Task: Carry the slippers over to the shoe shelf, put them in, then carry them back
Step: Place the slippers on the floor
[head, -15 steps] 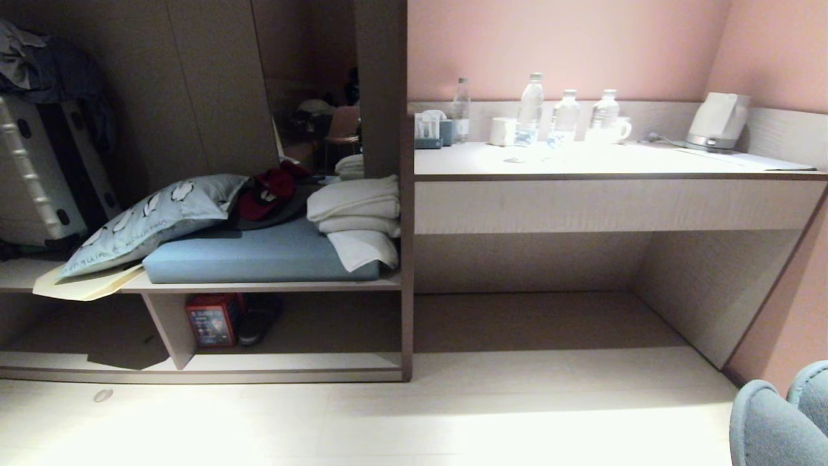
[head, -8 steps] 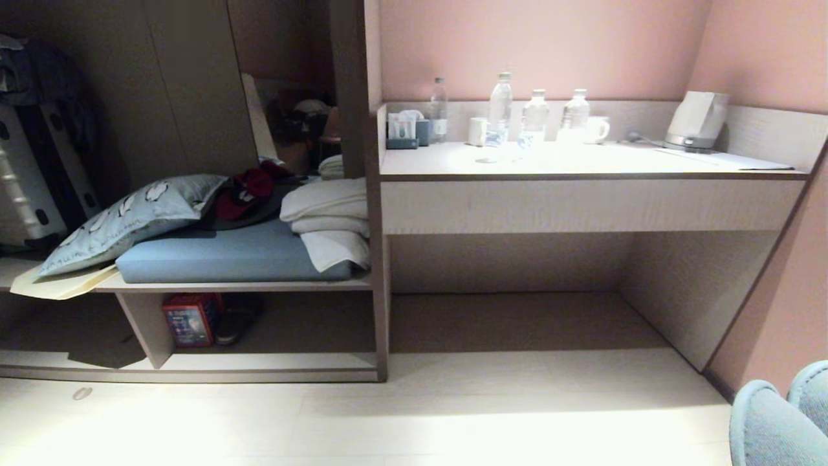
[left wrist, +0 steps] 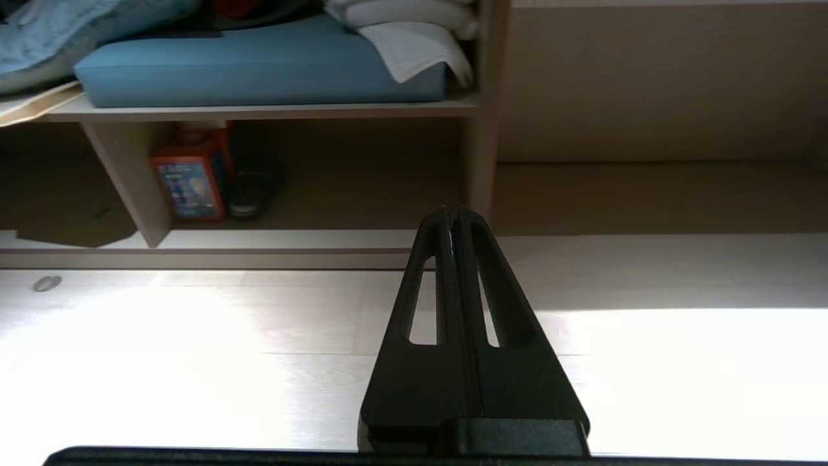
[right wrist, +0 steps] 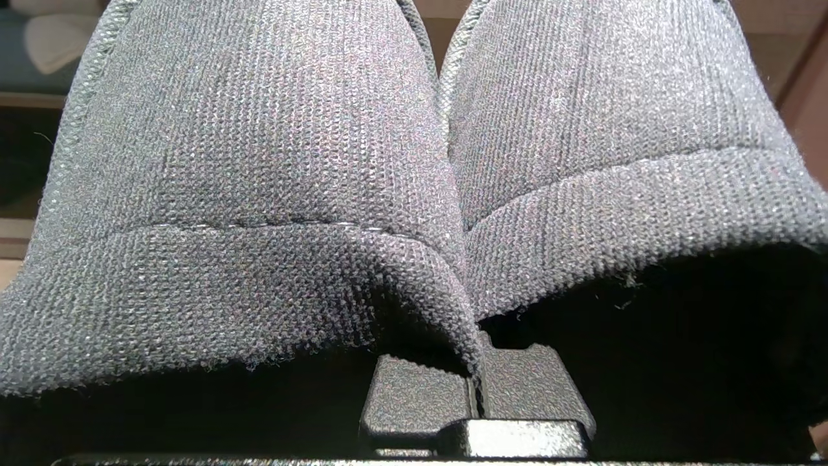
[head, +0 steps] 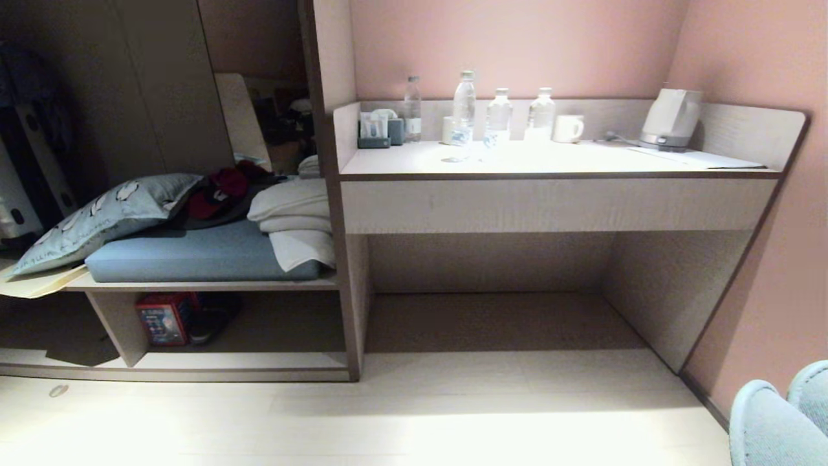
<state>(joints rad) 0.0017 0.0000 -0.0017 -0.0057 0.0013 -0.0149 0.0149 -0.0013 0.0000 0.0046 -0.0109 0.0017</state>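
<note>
Now we pinch the slippers (right wrist: 414, 162) side by side in our clamped right gripper (right wrist: 477, 382); our left gripper (left wrist: 456, 217) hangs closed and empty, the shoe shelf (head: 194, 366) at eight o'clock.

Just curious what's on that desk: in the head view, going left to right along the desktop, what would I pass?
Tissue box → slim bottle → three water bottles → white mug → white kettle → flat sheet of paper.
</note>
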